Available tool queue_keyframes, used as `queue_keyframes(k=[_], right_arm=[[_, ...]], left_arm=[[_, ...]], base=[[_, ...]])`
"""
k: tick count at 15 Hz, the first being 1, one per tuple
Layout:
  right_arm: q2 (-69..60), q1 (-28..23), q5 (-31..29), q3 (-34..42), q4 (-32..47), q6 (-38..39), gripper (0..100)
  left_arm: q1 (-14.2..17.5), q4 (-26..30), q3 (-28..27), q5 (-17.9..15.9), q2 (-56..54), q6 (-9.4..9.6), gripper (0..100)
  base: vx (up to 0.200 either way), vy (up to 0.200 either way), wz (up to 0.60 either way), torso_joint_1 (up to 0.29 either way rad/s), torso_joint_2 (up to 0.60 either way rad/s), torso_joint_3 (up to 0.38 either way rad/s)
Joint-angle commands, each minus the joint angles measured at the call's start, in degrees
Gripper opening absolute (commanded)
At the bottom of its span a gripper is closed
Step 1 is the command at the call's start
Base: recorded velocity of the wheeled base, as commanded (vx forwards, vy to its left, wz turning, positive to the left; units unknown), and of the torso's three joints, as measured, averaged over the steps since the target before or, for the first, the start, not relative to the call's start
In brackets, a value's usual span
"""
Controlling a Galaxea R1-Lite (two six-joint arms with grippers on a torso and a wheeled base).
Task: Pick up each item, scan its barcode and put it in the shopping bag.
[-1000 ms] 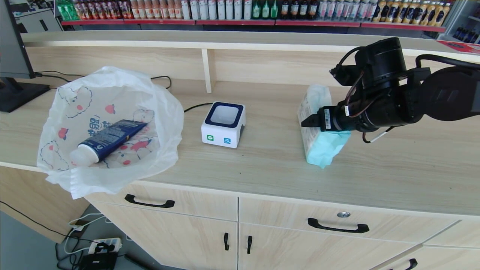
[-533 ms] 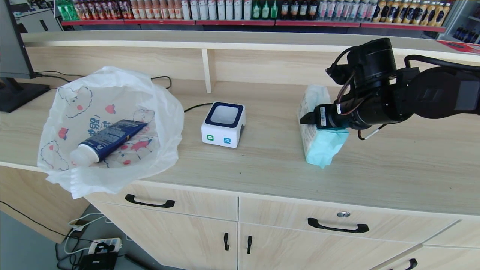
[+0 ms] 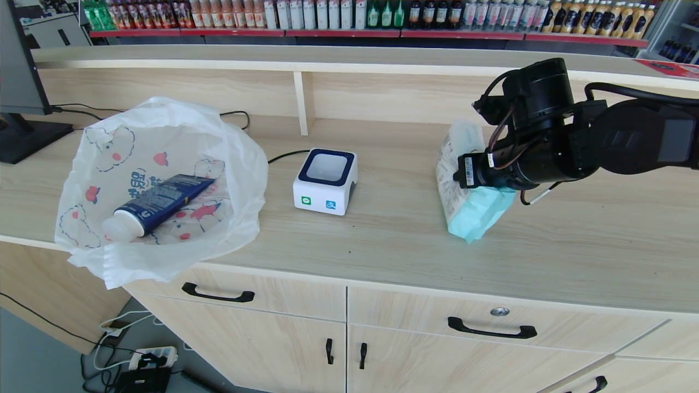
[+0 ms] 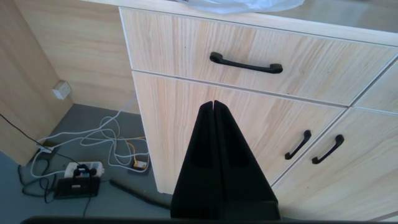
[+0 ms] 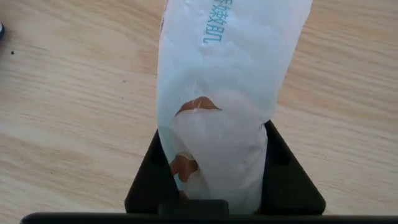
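One scanner [image 3: 325,180] between pack [image 3: 473,213] and bag [image 3: 136,126]

Right arm stretched leftward, right gripper [image 3: 464,171] clamped on tissue pack [image 3: 471,214], left gripper [image 4: 214,109] closed

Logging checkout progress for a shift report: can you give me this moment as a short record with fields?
Bagged: blue tube, lying in the shopping bag
In hand: soft pack, clamped by the right hand, tilted over the counter
Scanner: mid-counter, between bag and pack
Left hand: shut, low, before the drawers
Pending: pack not yet in bag
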Motion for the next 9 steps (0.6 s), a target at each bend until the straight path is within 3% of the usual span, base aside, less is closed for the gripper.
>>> queue_keyframes(k=[1, 9], right_arm=[[0.0, 0.1, 0.1, 0.0, 0.0, 0.0, 0], [-5.0, 1.4, 0.6, -2.3, -0.1, 0.2, 0]], left_arm=[[0.0, 0.0, 0.0, 0.0, 0.0, 0.01, 0], [0.0, 0.0, 0.0, 0.0, 0.0, 0.01, 0]], base=[[0.0, 0.0, 0.0, 0.0, 0.0, 0.0], [0.0, 0.0, 0.0, 0.0, 0.0, 0.0]])
